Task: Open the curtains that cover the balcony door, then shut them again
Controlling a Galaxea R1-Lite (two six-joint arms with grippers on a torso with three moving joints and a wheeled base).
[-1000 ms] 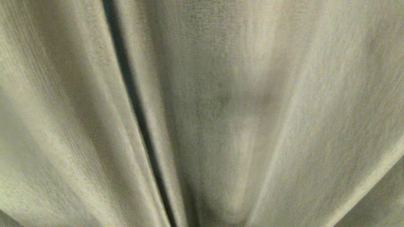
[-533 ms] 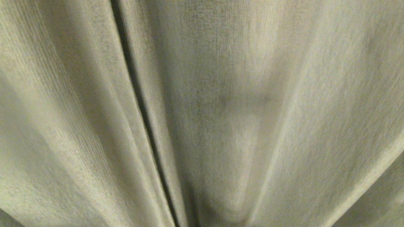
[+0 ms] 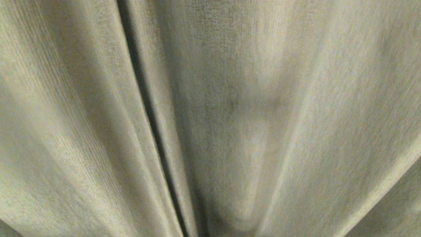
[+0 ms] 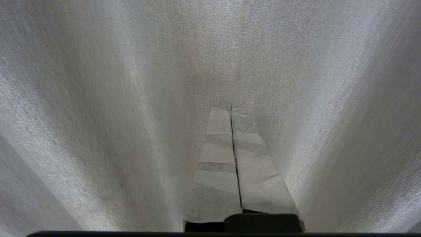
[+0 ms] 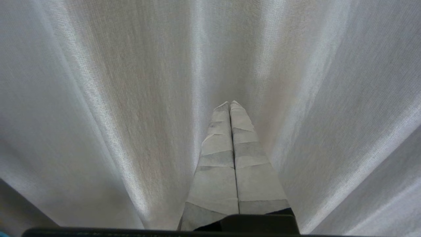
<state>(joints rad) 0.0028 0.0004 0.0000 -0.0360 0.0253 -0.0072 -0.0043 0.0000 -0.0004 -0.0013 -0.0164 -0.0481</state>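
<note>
Head view: ribbed beige-olive curtains [image 3: 263, 98] fill everything, hiding the door; one dark fold gap [image 3: 148, 108] runs left of centre. Left wrist: the left pincer [image 4: 230, 105], fingers pressed together and empty, points into the curtain folds. Right wrist: the right pincer [image 5: 230, 103] likewise.

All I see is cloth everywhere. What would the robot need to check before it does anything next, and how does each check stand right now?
1. Curtains drawn across the view: ok, fabric fills every view.
2. Left gripper free of cloth: ok, fingers shut together, nothing between them.
3. Right gripper free of cloth: ok, shut and empty.
4. An edge to pull: cannot tell; a dark gap runs between folds, seam or pleat.
5. Balcony door visible: not ok, hidden.
6. Tips touching fabric: cannot tell.
</note>
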